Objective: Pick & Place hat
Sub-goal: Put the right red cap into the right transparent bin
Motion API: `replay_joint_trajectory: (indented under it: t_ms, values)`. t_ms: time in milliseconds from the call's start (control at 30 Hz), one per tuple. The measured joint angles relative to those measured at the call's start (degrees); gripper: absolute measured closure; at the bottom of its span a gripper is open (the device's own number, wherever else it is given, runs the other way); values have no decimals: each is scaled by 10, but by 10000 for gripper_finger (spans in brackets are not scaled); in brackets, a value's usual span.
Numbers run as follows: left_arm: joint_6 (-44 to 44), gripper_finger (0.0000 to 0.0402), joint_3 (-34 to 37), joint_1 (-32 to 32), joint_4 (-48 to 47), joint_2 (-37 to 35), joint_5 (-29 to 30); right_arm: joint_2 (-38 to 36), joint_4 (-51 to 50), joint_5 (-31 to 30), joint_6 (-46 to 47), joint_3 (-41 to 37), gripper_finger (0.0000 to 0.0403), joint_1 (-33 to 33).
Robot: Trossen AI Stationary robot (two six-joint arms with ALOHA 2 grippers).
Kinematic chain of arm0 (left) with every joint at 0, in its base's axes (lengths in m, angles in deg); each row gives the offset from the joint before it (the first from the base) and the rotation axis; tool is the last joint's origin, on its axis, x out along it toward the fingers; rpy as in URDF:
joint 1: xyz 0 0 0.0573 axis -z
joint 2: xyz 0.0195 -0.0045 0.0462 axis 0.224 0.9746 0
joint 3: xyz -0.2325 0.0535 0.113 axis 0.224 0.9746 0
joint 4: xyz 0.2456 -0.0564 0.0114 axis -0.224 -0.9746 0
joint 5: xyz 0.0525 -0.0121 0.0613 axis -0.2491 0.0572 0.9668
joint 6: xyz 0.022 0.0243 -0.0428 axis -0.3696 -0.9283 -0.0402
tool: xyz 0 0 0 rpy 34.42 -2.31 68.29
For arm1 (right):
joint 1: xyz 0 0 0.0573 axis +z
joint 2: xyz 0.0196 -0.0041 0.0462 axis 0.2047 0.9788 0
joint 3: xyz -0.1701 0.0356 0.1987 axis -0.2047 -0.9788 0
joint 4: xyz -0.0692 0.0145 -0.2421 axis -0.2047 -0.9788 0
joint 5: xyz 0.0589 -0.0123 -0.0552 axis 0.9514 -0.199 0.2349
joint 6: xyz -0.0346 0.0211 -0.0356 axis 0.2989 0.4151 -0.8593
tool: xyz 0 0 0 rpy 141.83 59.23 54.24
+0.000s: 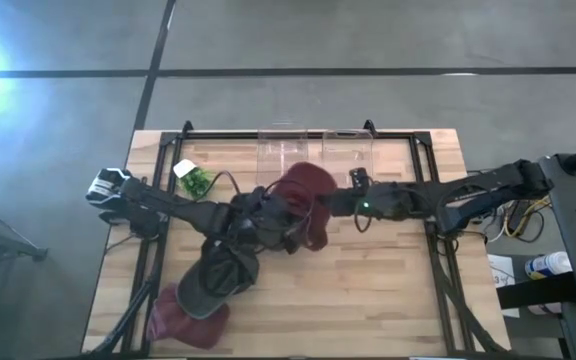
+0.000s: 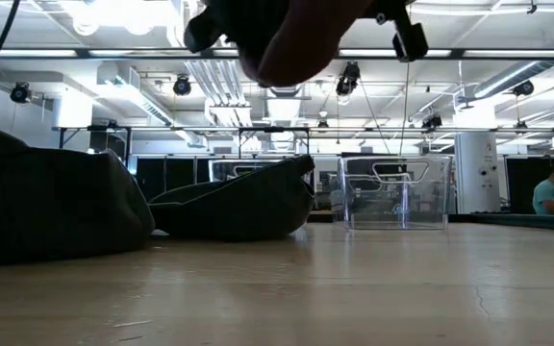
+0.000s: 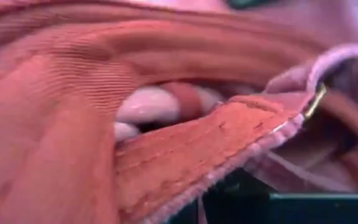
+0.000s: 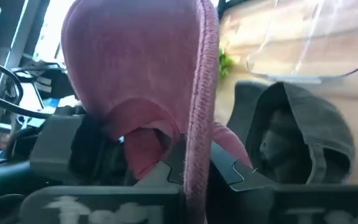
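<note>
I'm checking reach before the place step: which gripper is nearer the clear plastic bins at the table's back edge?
Right. The right gripper holds the maroon hat just in front of the clear bins; the left gripper, on the same hat, sits slightly farther toward the table's middle.

On my tabletop (image 1: 388, 290) I count three hats, two maroon (image 1: 306, 190) (image 1: 183, 318) and one dark grey (image 1: 218, 275), two clear plastic bins (image 1: 280, 152) (image 1: 346, 148), and one small green item (image 1: 198, 181).
</note>
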Motion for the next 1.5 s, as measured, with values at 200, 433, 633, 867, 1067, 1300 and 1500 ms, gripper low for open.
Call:
replay_joint_trajectory:
  t_ms: [200, 433, 633, 867, 1067, 1300, 1500]
  values:
    - [-11, 399, 0, 3, -40, 0, 7, -5, -3, 93, 17, -3, 390, -16]
    - [-83, 399, -4, 14, -66, 0, -8, -13, 8, 123, 64, -17, 390, -17]
    - [-118, 399, -5, 48, -59, -20, -17, -16, -23, 155, 60, -18, 390, -19]
    - [-65, 399, -5, 68, -59, -40, -8, -12, -33, 162, 69, -23, 390, -20]
    - [-3, 399, -17, 69, -59, -42, -37, -10, -62, 162, 69, -23, 390, -20]
    - [104, 373, -17, 65, -61, -41, -76, 0, -66, 153, 46, -25, 390, -23]
    - [144, 264, -17, 65, -56, -28, -76, 0, -68, 151, 32, -25, 390, -33]
